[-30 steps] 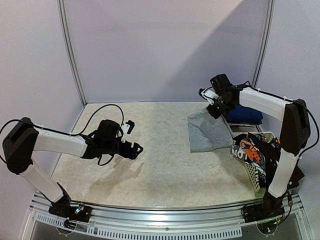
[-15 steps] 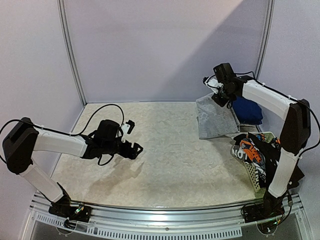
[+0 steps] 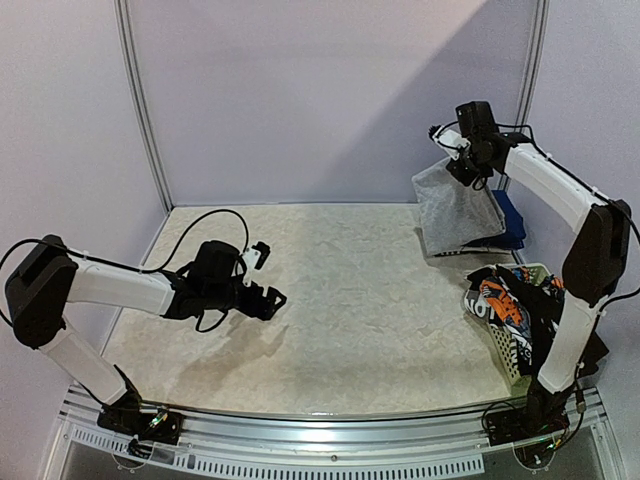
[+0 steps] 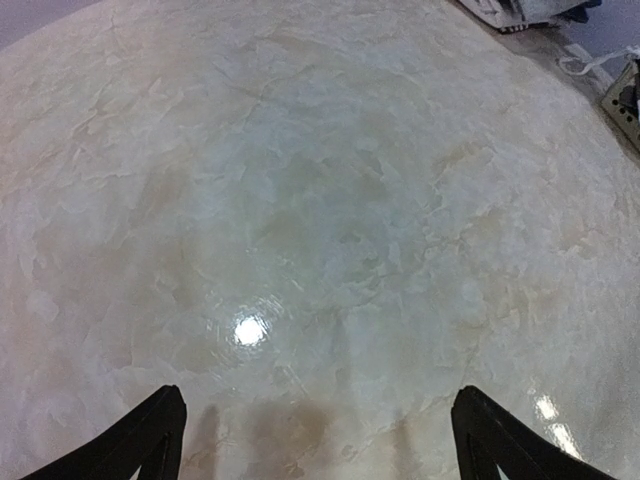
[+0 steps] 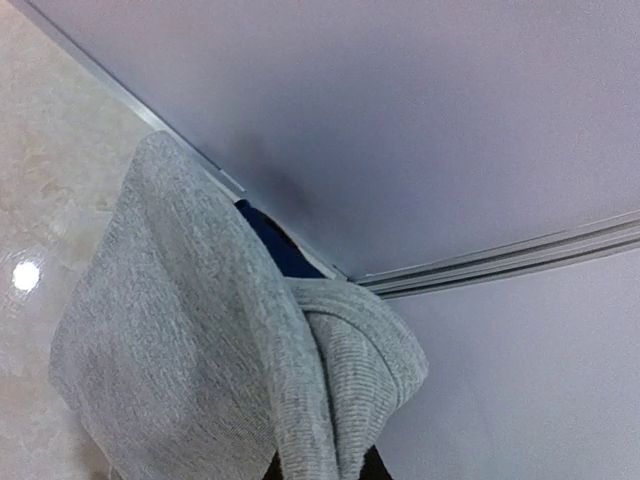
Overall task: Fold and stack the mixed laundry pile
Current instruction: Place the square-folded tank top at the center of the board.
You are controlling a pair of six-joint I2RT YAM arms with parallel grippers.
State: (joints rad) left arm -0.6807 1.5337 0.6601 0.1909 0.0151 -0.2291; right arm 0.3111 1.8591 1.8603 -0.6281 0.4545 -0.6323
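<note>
Pale lilac walls close in a marbled cream table (image 3: 330,320). At its far right corner the right hand (image 3: 465,168) is raised high. It is pressed together on a bunched edge of the grey shirt (image 3: 455,205), which hangs from it as a loose sheet. The wrist view shows the cloth doubled over itself right at the grip. Just behind the hanging shirt, against the right wall, lies a navy piece (image 3: 511,218). Whether the shirt's lower hem touches it or the table I cannot tell. At the near right the basket (image 3: 497,350) holds the rest of the laundry pile (image 3: 525,315), with a printed piece (image 3: 500,305) on top. The left hand (image 3: 270,272) is spread wide and grips nothing. It hovers low over the table at mid left, well apart from every garment. The step in hand looks like stacking: the shirt is being carried to where the navy piece lies. The next move calls for bringing the shirt squarely over that piece. It should then go down so the hem lands first and the rest lays flat across, and only then should the grip open. Dropped from this height, the soft cloth would likely slump out of its fold. With the basket so full, most of the task seems left.
</note>
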